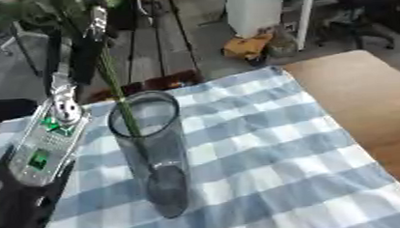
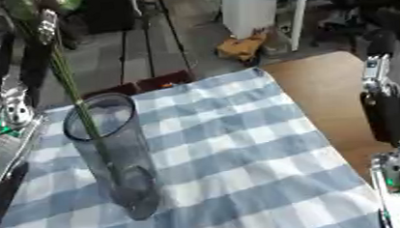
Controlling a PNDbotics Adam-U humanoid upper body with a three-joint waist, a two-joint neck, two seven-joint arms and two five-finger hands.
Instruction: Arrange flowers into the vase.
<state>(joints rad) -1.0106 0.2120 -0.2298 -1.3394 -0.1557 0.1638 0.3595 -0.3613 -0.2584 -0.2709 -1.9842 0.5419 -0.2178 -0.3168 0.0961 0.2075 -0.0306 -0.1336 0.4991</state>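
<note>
Flower stems (image 1: 118, 97) are what I'm feeding in: from my left eye view a thin green bundle runs down from the top of the picture, crosses the rim of the glass vase (image 1: 152, 152) and reaches well into it, so I judge this bunch is nearly seated but not yet released. My left hand (image 1: 89, 24) holds the stems high up, near the top edge; its fingers look curled around them, though the blur there makes me hedge on exactly how. The vase is a tall, clear, smooth cylinder with a thick base, standing upright on a blue-and-white checked tablecloth (image 1: 264, 147) that drapes softly over a bare wooden table (image 1: 364, 99). My left forearm, silver casing with green boards showing, sits just beside the vase. Switching to my right eye view, the same stems enter the vase mouth along its near-left wall, and blurred green foliage (image 2: 38, 4) shows at the top. My right hand (image 2: 388, 112) shows at the right edge, over the wood, well apart from the vase; I cannot tell how its fingers are set. I see no other flowers lying on the cloth, so what remains looks like lowering, letting go and tidying.
</note>
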